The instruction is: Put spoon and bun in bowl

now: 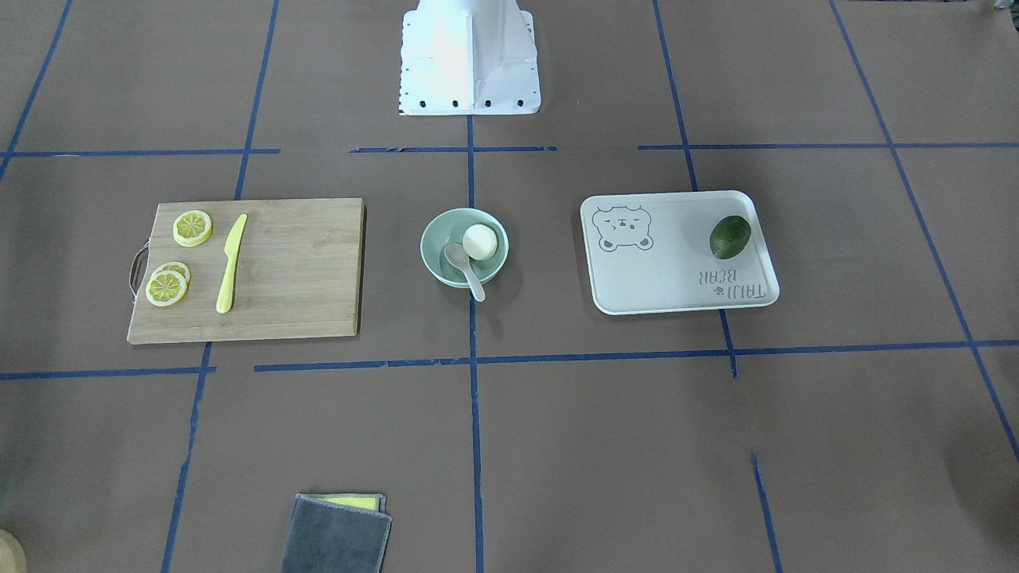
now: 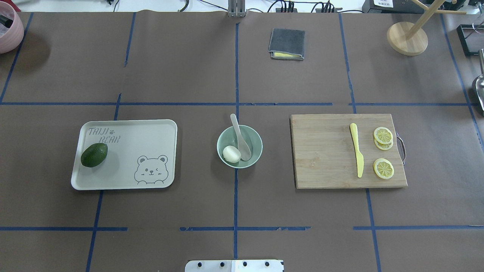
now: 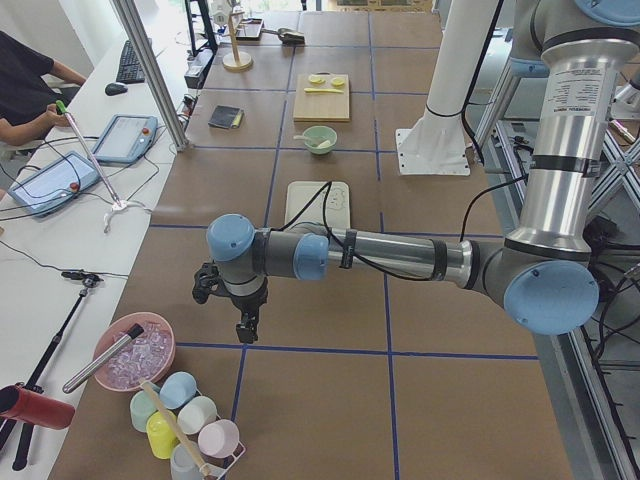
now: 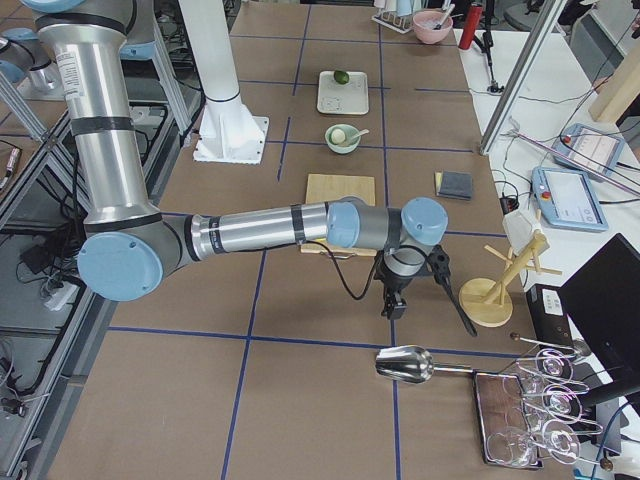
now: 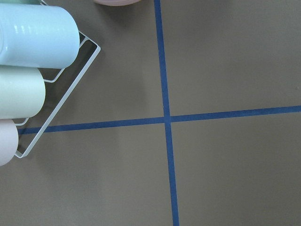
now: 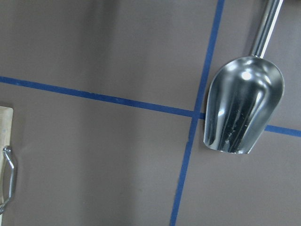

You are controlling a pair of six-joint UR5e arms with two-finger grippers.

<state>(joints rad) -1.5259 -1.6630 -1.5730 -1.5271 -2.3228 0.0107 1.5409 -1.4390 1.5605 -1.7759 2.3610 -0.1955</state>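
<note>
Spoon (image 2: 240, 138), bun (image 2: 231, 154), both in bowl (image 2: 257, 144)

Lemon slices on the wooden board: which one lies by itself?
The lemon slice beside the yellow knife blade; the other two slices overlap each other.

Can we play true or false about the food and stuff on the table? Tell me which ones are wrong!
1. The avocado sits on the tray. True.
2. The spoon lies on the tray too. False: its scoop is in the bowl and its handle sticks out over the rim.
3. The bun is inside the bowl. True.
4. The yellow knife is in the bowl. False: it lies on the cutting board, beside the lemon slices.
</note>
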